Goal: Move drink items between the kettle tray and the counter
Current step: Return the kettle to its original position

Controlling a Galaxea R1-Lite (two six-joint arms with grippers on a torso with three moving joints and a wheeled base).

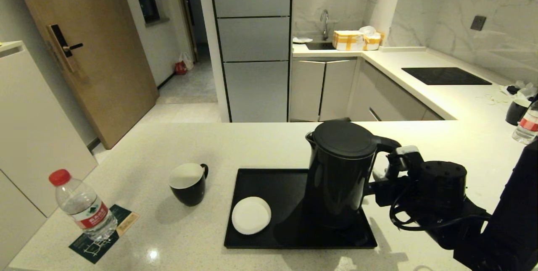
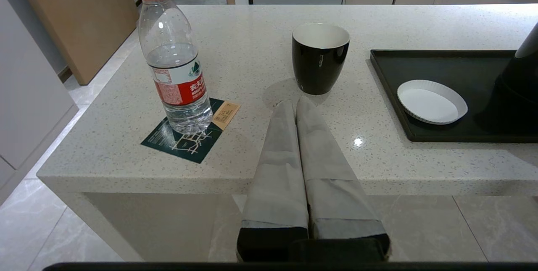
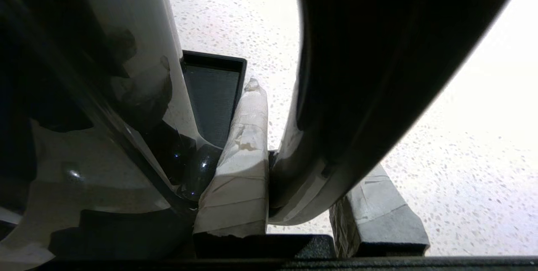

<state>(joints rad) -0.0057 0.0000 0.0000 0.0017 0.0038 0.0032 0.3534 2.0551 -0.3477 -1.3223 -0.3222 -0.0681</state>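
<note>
Worktop [image 1: 260, 145]: pale speckled stone fills the head view; kettle [image 1: 338, 174] on tray [image 1: 269, 178], centre-right; right pincer [image 1: 384, 174] at its handle
Left wrist view: left pincer [image 2: 297, 102] pressed together, idle before mug [image 2: 320, 57]; bottle [image 2: 174, 52] upper left
Right wrist view: fingers [image 3: 246, 136] clamped on the handle; lift straight, keep the kettle upright

The counter [image 1: 260, 145] looks like pale stone with fine speckles and a glossy polish. The kettle [image 1: 338, 174] and the tray [image 1: 269, 187] are glossy black. The bottle [image 1: 82, 206] is clear plastic, and the mug [image 1: 188, 185] is shiny. The saucer [image 1: 251, 215] looks matt white. The right gripper's fingers [image 3: 241, 149] are wrapped in pale tape.
</note>
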